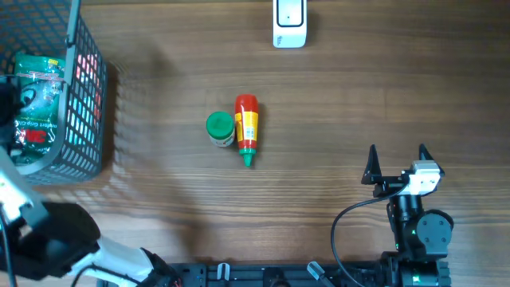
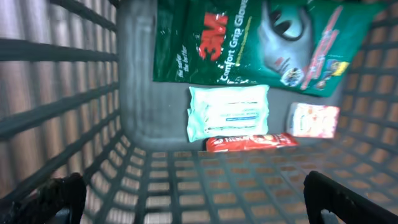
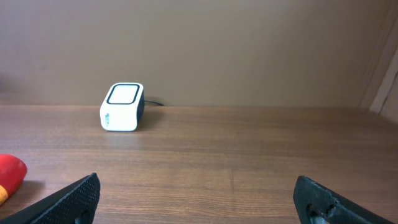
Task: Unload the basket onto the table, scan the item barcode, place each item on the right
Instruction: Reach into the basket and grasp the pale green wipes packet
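Note:
The white barcode scanner (image 1: 288,24) stands at the table's far edge, and the right wrist view shows this scanner (image 3: 122,107) ahead to the left. A red sauce bottle (image 1: 246,127) with a green tip lies mid-table beside a green-lidded jar (image 1: 220,128). My left gripper (image 2: 199,200) hangs open inside the grey mesh basket (image 1: 84,119), above its floor. Before it lie a white wipes pack (image 2: 229,112), a red tube (image 2: 249,142), a green 3M glove pack (image 2: 249,37) and a small pink packet (image 2: 314,119). My right gripper (image 1: 397,159) stands open over bare table at the near right.
The basket's mesh walls (image 2: 56,93) close in around the left gripper. The red bottle's end (image 3: 9,174) shows at the left edge of the right wrist view. A black cable (image 1: 343,223) loops beside the right arm's base.

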`<state>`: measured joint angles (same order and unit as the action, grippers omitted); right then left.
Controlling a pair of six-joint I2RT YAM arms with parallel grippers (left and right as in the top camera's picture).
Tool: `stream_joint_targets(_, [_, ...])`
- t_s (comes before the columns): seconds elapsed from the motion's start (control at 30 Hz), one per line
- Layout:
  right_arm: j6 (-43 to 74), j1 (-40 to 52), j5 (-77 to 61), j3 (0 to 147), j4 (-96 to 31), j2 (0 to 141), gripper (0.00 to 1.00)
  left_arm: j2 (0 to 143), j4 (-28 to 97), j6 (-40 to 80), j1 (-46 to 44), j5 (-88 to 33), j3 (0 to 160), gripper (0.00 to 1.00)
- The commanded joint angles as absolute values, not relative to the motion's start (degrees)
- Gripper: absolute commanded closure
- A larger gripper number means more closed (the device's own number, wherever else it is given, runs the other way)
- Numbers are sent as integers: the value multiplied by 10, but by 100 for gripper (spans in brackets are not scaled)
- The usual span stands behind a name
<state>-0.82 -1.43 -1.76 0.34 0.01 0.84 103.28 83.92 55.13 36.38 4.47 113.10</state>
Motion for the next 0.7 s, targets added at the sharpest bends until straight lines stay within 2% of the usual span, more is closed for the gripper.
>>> stream_joint_targets(0.0, [-15, -11, -27, 3, 1, 6, 0, 1067, 817, 543, 364, 24, 1100, 0])
stream_joint_targets(0.17, [-15, -11, -27, 3, 1, 6, 0, 1099, 779, 542, 365, 24, 1052, 0])
stream_joint_targets(0.3, [-15, -11, -27, 3, 1, 6, 0, 1103, 718, 542, 364, 23, 988, 4])
stream_joint_targets(0.5, [-15, -11, -27, 3, 1, 6, 0, 1103, 597, 542, 364, -23, 868, 5])
stream_joint_targets(0.67, [-15, -11, -27, 3, 1, 6, 0, 1103, 463, 524, 359, -59, 771, 0])
